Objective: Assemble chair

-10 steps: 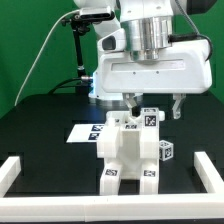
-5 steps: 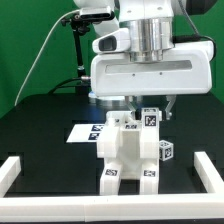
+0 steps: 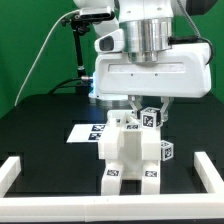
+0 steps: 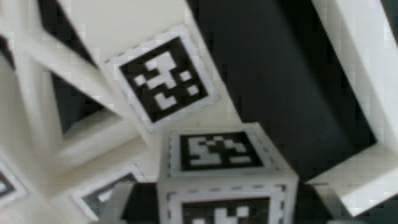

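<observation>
Gripper (image 3: 150, 110) hangs over the chair top. Its jaws stand narrowed against two opposite sides of a tagged block (image 3: 150, 120), and by the look of it they grip it. The wrist view shows the block (image 4: 222, 185) close below the camera, with white chair members on either side.

The block sits at the upper end of the partly built chair (image 3: 128, 155), which stands mid-table. Step in hand, as I judge it: seating or turning this part in its joint. The next move likely calls for travel straight along the block's axis, since side load could tip the chair.

- **Edges:** the chair's top lies just beside one finger. A loose cube (image 3: 167, 152) rests by the chair on the exterior view's right.
- **Open room:** the marker board (image 3: 85, 131) lies behind and the rail (image 3: 20, 172) in front. The black table (image 3: 40, 115) lies bare toward the exterior view's left.
</observation>
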